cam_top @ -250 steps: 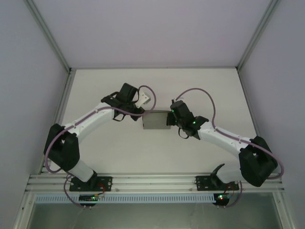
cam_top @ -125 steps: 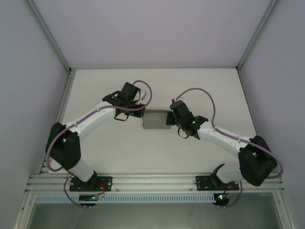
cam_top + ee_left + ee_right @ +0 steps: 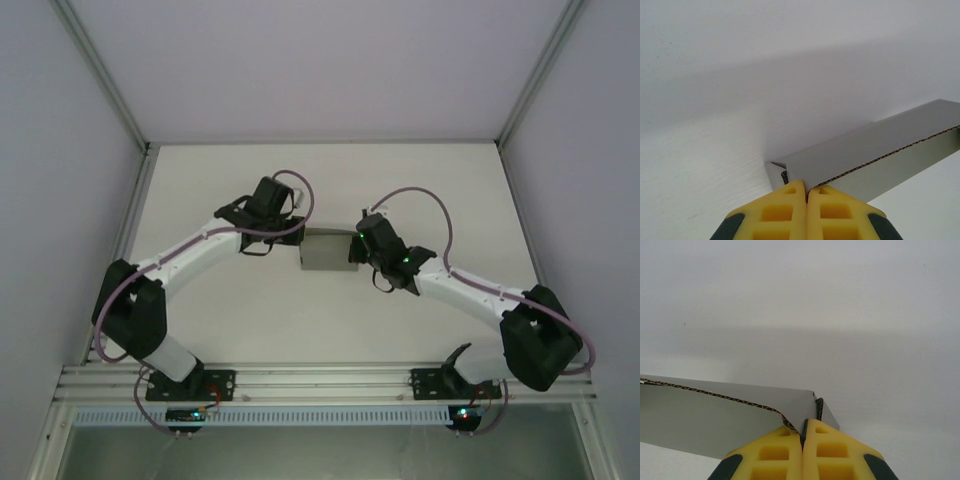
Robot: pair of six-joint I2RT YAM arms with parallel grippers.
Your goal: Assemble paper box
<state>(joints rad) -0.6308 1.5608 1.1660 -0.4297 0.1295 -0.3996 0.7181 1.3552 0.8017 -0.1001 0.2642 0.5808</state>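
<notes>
The paper box (image 3: pixel 327 253) is a small shallow grey card box in the middle of the white table. My left gripper (image 3: pixel 300 233) is at its far left corner and my right gripper (image 3: pixel 357 247) at its right end. In the left wrist view the yellow fingers (image 3: pixel 785 210) are pressed together on the box's corrugated wall edge (image 3: pixel 880 145), with the gripper (image 3: pixel 806 189) at the corner. In the right wrist view the gripper (image 3: pixel 803 432) is likewise shut on the top edge of the grey wall (image 3: pixel 700 415) near its corner.
The table (image 3: pixel 320 320) is enclosed by pale walls and slanted aluminium posts (image 3: pixel 100 75). A metal rail (image 3: pixel 320 380) holding both arm bases runs along the near edge.
The left wrist has swung in towards the box's far left corner. The right arm has shifted only slightly, and the box stays where it was.
</notes>
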